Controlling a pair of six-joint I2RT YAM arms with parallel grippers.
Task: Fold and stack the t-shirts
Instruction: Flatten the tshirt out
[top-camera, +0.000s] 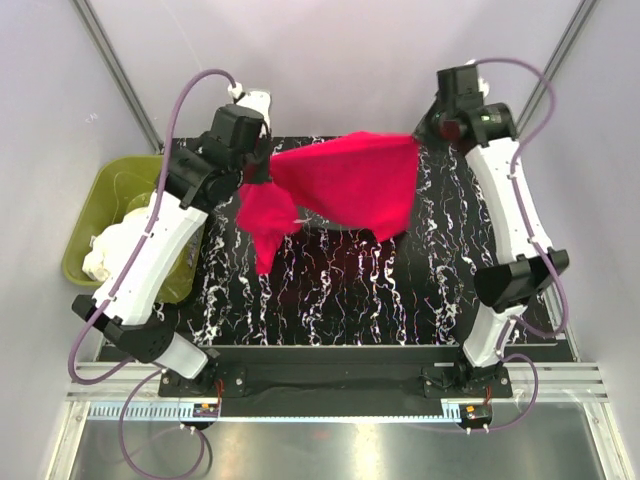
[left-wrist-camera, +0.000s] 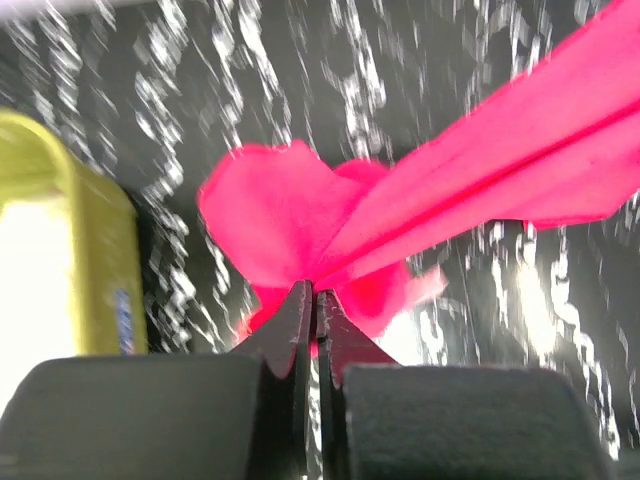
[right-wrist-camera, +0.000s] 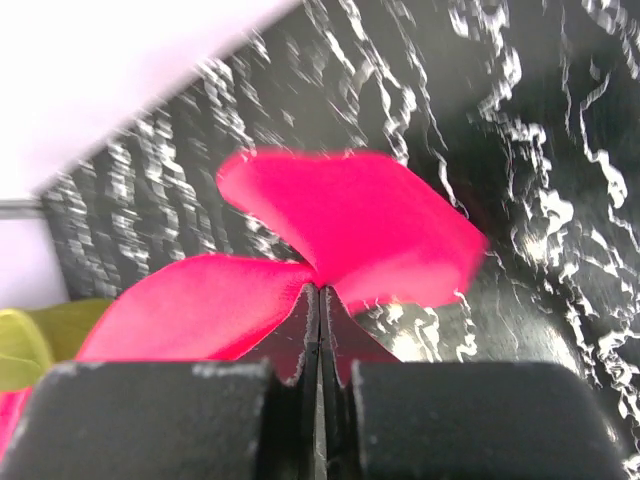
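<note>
A crimson-red t-shirt (top-camera: 345, 185) hangs stretched above the black marbled table (top-camera: 340, 300), held between both arms at the far side. My left gripper (left-wrist-camera: 315, 292) is shut on its left edge, and a bunched part (top-camera: 265, 225) droops below that hold. At the shirt's right corner my right gripper (right-wrist-camera: 320, 290) is pinched shut on the red cloth (right-wrist-camera: 350, 220). In the left wrist view the red cloth (left-wrist-camera: 480, 170) runs taut up to the right. White t-shirts (top-camera: 108, 250) lie in the olive-green tub (top-camera: 95, 200) at the left, partly hidden by my left arm.
The tub stands on the table's left edge. Grey walls with metal posts close in at the back. A rail with both arm bases (top-camera: 340, 380) runs along the near edge.
</note>
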